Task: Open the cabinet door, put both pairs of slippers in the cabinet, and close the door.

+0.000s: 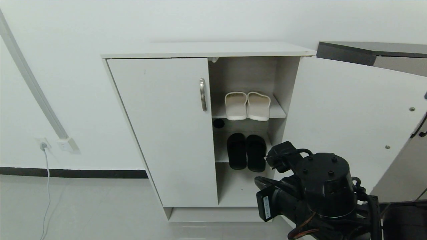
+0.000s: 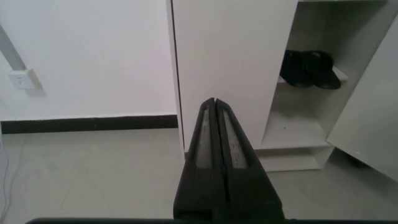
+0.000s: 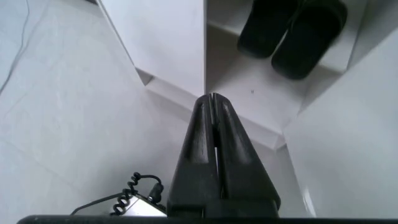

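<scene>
Slippers stowed: white pair on upper shelf, black pair on middle shelf. Cabinet's right door wide open. Both pinched together, empty: left gripper, right gripper. Closing is the step left, by my reading; next calls for swinging that door shut.

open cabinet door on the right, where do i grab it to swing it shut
Take the open door at its free edge, near the two screws that probably fix a handle on the hidden outer face. Come from the robot's right, behind the panel: that edge lies farthest from the hinge side, and the inner face is flat, with nothing to pinch.
</scene>
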Controlling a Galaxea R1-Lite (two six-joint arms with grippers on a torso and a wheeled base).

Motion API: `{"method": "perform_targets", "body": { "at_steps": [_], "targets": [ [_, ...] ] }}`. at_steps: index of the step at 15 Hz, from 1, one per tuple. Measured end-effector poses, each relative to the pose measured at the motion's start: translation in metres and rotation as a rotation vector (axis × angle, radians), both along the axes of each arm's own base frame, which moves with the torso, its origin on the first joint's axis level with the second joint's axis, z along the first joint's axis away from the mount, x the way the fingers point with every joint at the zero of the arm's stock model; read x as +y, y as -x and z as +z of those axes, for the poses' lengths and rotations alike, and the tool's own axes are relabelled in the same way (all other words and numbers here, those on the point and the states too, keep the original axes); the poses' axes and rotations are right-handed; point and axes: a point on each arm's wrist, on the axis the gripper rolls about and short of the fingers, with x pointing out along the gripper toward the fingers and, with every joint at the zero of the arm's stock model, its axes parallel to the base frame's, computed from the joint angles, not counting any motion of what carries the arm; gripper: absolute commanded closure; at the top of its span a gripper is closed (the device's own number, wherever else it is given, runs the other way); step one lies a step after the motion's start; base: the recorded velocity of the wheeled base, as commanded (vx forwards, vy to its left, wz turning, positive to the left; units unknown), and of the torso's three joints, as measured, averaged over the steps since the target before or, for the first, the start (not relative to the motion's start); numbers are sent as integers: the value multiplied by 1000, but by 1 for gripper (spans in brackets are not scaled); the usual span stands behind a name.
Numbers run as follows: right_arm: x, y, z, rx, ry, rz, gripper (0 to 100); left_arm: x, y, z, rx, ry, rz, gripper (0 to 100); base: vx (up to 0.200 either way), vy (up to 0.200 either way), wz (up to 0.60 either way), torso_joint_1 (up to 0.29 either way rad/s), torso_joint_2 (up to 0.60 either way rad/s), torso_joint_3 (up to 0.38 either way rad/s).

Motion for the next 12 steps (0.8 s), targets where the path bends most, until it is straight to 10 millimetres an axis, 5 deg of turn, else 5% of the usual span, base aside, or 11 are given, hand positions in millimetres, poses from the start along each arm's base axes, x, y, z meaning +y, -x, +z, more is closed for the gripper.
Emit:
{"method": "perform_targets", "body": {
  "at_steps": [12],
  "targets": [
    [0, -3, -14, -15, -8, 2, 100, 0, 0, 0, -2, 6, 2, 100, 0, 0, 0, 0, 0, 0]
  ]
}}
